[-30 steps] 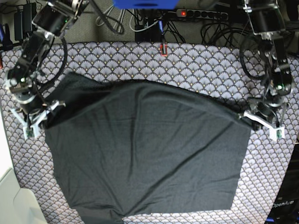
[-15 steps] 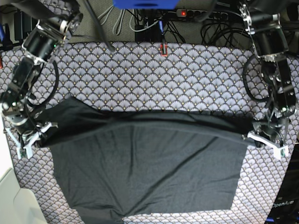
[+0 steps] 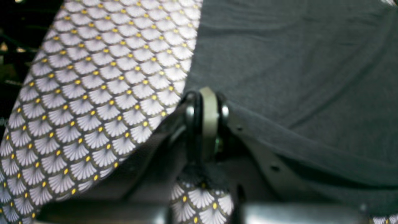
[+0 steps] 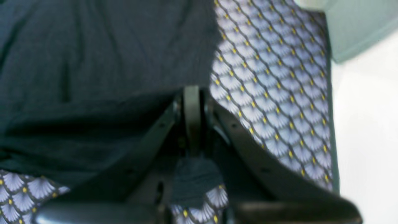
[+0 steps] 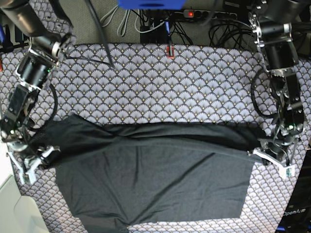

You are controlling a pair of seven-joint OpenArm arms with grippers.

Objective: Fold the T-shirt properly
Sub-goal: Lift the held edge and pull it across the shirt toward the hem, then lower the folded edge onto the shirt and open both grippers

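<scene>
Base view: T-shirt point(image 5: 155, 184) bottom cropped.

A patterned cloth point(image 5: 194, 87) with a grey fan-scale print is covering the table. Behind it, a power strip point(image 5: 209, 15) is showing a red light among tangled cables point(image 5: 116, 22).

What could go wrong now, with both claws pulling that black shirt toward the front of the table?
1. The left gripper and right gripper each pinch only a small bit of the T-shirt; the fabric might slip out mid-fold.
2. The folded-over band sits crooked, wider on the right gripper's side, so the fold may land uneven.
3. The T-shirt's lower part lies on the patterned cloth; more pulling could drag it out of place.
</scene>
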